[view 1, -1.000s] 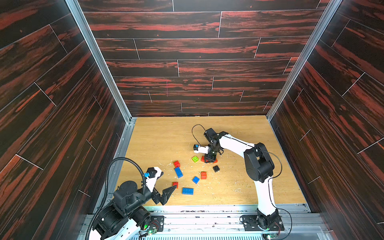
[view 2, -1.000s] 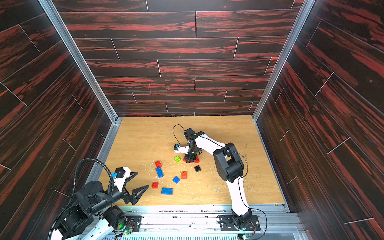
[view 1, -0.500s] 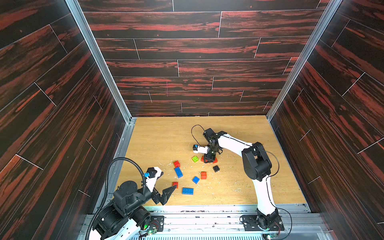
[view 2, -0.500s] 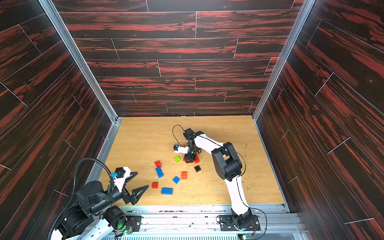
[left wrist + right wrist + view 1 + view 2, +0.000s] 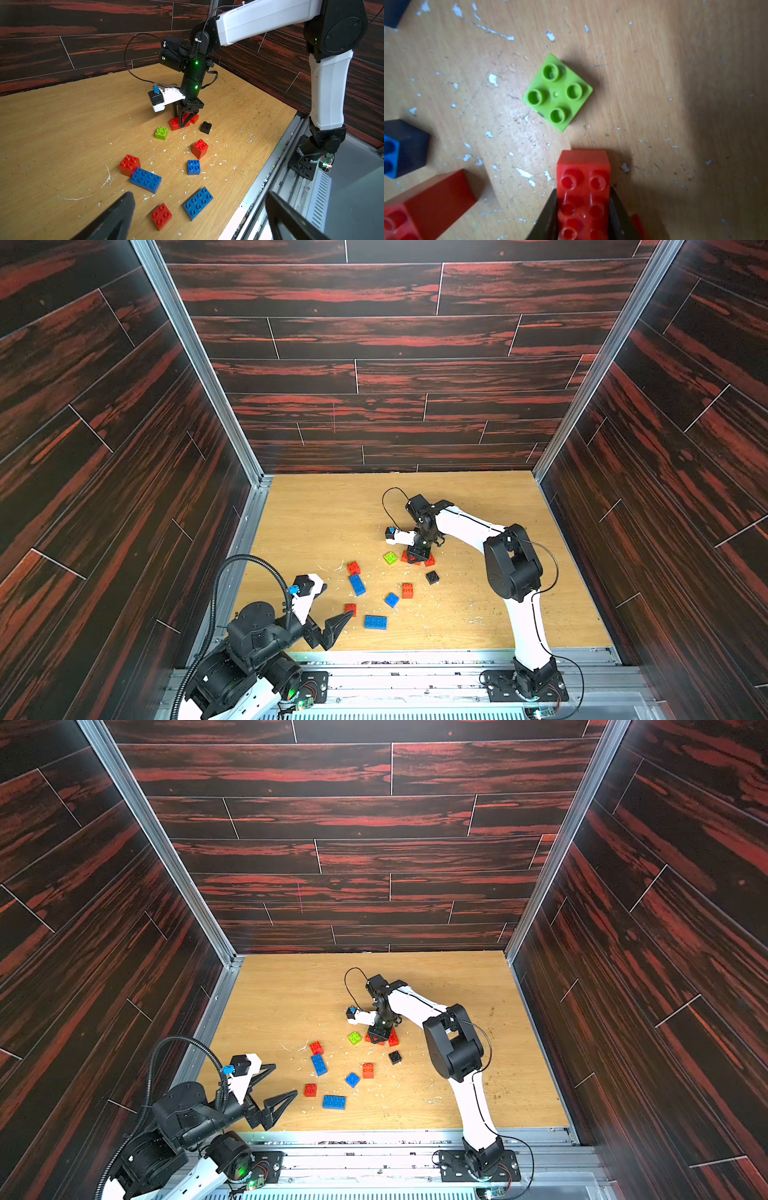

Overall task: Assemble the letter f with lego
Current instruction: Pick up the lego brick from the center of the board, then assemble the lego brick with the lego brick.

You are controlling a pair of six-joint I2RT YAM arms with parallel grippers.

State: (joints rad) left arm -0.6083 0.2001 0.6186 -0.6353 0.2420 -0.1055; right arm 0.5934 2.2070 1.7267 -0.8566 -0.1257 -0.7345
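Observation:
My right gripper [image 5: 417, 558] points down at mid-table and is shut on an oblong red lego brick [image 5: 583, 178], its fingers [image 5: 548, 216] pressed against the brick's long sides; the brick rests on the wood. A lime green square brick [image 5: 557, 92] lies just left of it, apart. Loose lego is scattered toward the front: a black square [image 5: 432, 577], red squares [image 5: 353, 567] [image 5: 407, 590] [image 5: 350, 608], and blue bricks [image 5: 357, 585] [image 5: 391, 599] [image 5: 375, 622]. My left gripper [image 5: 282, 1081] hovers open and empty at the front left, near the closest red square [image 5: 161, 216].
The wooden tabletop [image 5: 324, 522] is flecked with white chips. Dark panelled walls enclose it on three sides, and a metal rail [image 5: 415, 655] runs along the front edge. A second red brick [image 5: 195, 118] lies just to the right of the right gripper.
The right gripper's jaws have closed onto the oblong red brick. The right arm has barely shifted, and the left arm and loose bricks have stayed put.

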